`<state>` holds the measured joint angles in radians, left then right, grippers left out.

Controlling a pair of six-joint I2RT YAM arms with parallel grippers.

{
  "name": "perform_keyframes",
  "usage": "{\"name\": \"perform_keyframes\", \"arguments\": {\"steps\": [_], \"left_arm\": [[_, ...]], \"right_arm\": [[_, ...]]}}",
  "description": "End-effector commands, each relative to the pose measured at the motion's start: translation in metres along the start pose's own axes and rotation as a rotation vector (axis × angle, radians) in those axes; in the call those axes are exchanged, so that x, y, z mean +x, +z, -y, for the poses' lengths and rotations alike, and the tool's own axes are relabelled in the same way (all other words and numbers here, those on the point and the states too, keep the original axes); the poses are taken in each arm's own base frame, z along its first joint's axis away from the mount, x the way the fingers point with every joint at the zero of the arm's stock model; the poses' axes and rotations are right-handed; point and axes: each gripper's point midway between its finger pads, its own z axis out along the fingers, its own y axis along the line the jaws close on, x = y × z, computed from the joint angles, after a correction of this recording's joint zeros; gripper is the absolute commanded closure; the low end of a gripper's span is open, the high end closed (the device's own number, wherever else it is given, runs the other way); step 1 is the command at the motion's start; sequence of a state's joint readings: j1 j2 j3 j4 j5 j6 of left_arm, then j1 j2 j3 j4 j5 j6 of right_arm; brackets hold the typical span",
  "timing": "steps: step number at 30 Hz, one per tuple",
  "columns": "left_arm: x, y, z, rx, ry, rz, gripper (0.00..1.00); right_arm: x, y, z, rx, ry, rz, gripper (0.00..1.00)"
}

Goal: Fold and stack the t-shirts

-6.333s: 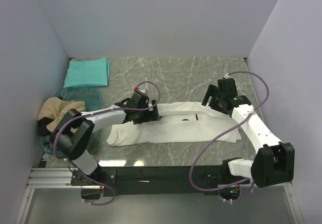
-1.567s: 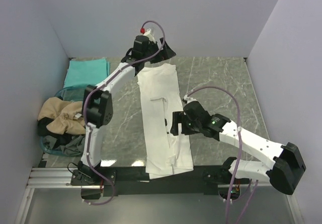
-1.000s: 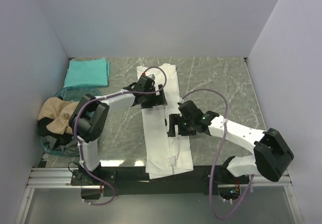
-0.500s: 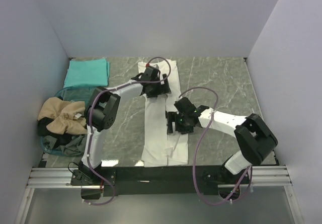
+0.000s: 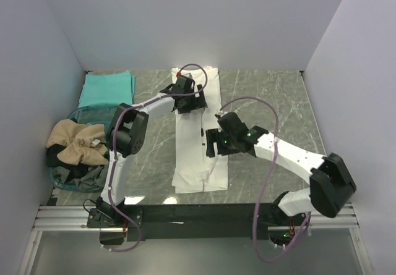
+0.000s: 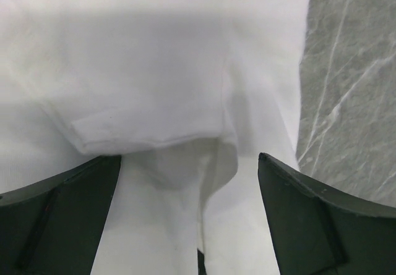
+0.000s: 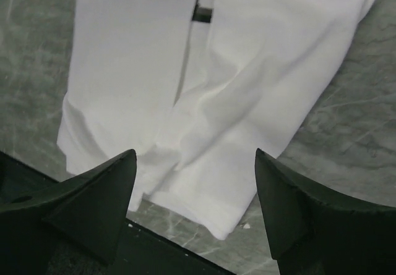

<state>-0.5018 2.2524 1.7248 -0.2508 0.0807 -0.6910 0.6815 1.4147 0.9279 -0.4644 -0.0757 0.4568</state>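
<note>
Centre frame, on the marble table (image 5: 272, 96), the white tee (image 5: 193, 175) lies as a long strip running top to bottom. Teal tee (image 5: 108, 89) sits folded upper left, tan tee (image 5: 71, 140) at the left edge. Left gripper (image 5: 187, 101) and right gripper (image 5: 213, 145) hover over the strip, jaws wide, holding nothing. Best bet: pinch both layers at one end and fold flat.

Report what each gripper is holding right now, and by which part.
Nothing is held. The left gripper and the right gripper both stand open above the white t-shirt, with no cloth pinched in either.
</note>
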Motion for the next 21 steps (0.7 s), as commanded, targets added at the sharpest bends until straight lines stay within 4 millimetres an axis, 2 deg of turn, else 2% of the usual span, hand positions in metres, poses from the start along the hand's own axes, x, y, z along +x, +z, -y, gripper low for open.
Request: {"name": "perform_keyframes", "arguments": {"steps": [1, 3, 4, 5, 6, 8, 10, 12, 14, 15, 18, 19, 21], "left_arm": [[-0.004, -0.038, 0.001, -0.076, 0.049, 0.038, 0.01], [0.010, -0.048, 0.004, -0.101, 0.076, 0.019, 0.01], [0.009, -0.059, 0.010, -0.097, 0.083, 0.030, 0.01], [0.015, -0.064, 0.014, -0.100, 0.085, 0.030, 0.01], [0.028, -0.067, 0.009, -0.110, 0.087, 0.012, 0.01], [0.034, -0.081, 0.020, -0.084, 0.095, 0.027, 0.01], [0.045, -0.091, 0.017, -0.090, 0.085, 0.024, 0.01], [0.062, -0.099, 0.015, -0.078, 0.078, 0.007, 0.00], [0.074, -0.100, 0.021, -0.039, 0.081, -0.006, 0.01], [0.088, -0.100, 0.016, -0.039, 0.075, -0.035, 0.01], [0.109, -0.096, 0.006, -0.045, 0.066, -0.075, 0.01], [0.113, -0.095, 0.004, -0.046, 0.061, -0.087, 0.01], [0.126, -0.093, -0.006, -0.059, 0.049, -0.111, 0.01]], "right_arm": [[0.033, -0.016, -0.005, -0.012, -0.084, -0.031, 0.18], [0.049, -0.022, -0.013, -0.037, -0.105, -0.042, 0.19], [0.063, -0.021, -0.010, -0.035, -0.099, -0.066, 0.22], [0.067, -0.023, -0.014, -0.062, -0.104, -0.062, 0.23], [0.073, -0.023, -0.015, -0.070, -0.104, -0.070, 0.24], [0.089, -0.021, -0.019, -0.088, -0.118, -0.105, 0.28], [0.098, -0.020, -0.017, -0.062, -0.134, -0.126, 0.30], [0.102, -0.017, -0.008, 0.001, -0.156, -0.134, 0.31], [0.104, -0.013, -0.008, 0.018, -0.172, -0.147, 0.34], [0.105, -0.012, -0.008, 0.022, -0.179, -0.155, 0.35], [0.102, -0.006, -0.006, 0.066, -0.205, -0.152, 0.37], [0.100, -0.004, -0.007, 0.073, -0.215, -0.151, 0.41], [0.106, 0.001, -0.007, 0.084, -0.237, -0.179, 0.43]]}}
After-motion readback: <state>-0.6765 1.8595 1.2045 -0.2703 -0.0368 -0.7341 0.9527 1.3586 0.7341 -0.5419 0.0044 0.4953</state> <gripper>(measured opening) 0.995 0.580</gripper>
